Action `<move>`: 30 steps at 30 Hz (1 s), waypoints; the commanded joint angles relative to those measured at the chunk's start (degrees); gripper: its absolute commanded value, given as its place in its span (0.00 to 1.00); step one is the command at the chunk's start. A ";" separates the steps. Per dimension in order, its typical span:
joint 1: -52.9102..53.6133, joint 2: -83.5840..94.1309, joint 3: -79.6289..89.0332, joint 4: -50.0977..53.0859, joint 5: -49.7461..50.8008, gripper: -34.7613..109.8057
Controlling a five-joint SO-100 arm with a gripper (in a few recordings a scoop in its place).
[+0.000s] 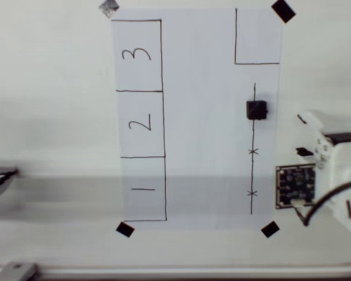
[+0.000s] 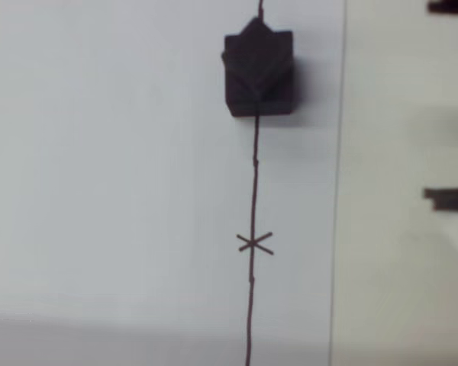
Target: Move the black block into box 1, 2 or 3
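Sitting on the white paper sheet (image 1: pixel 205 117), the black block (image 1: pixel 257 109) rests on a thin pen-drawn vertical line (image 1: pixel 253 175) near the right edge of the sheet in the overhead view. The wrist view shows the block (image 2: pixel 259 70) in the upper part of the picture, standing on the same line (image 2: pixel 253 305), with a small drawn cross mark (image 2: pixel 254 243) on the line below it. In the overhead view two such cross marks (image 1: pixel 253 151) lie on the line under the block. Along the left side of the sheet there is a column of three drawn rectangles: the box with a handwritten "3" (image 1: pixel 138 55) at the top, the box marked "2" (image 1: pixel 140 123) in the middle and the box marked "1" (image 1: pixel 143 188) at the bottom. The block is well apart from all three, on the opposite side of the sheet. An unnumbered drawn box (image 1: pixel 257 36) is in the upper right corner of the paper, above the block. Black tape squares (image 1: pixel 283 10) hold the corners of the sheet to the white desk (image 1: pixel 47 88). The white robot arm (image 1: pixel 333 158) is at the right edge of the overhead view, just beside the paper, with a dark circuit board (image 1: pixel 295 186) on it. The jaws are partly open.
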State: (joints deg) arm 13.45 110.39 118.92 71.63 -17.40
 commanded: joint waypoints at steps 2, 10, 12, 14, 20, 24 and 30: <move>2.11 -3.34 -6.86 -1.49 -2.11 0.40; 2.29 -9.93 -8.96 -6.94 -2.11 0.41; 2.37 -11.34 -9.40 -7.91 -2.29 0.41; 2.55 -12.74 -10.20 -8.53 -2.46 0.41; 2.90 -16.35 -12.04 -10.63 -2.99 0.42; 3.16 -17.67 -12.04 -12.48 -3.43 0.42; 3.43 -18.46 -10.90 -14.33 -4.04 0.43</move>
State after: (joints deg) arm 15.56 90.70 109.25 58.18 -20.48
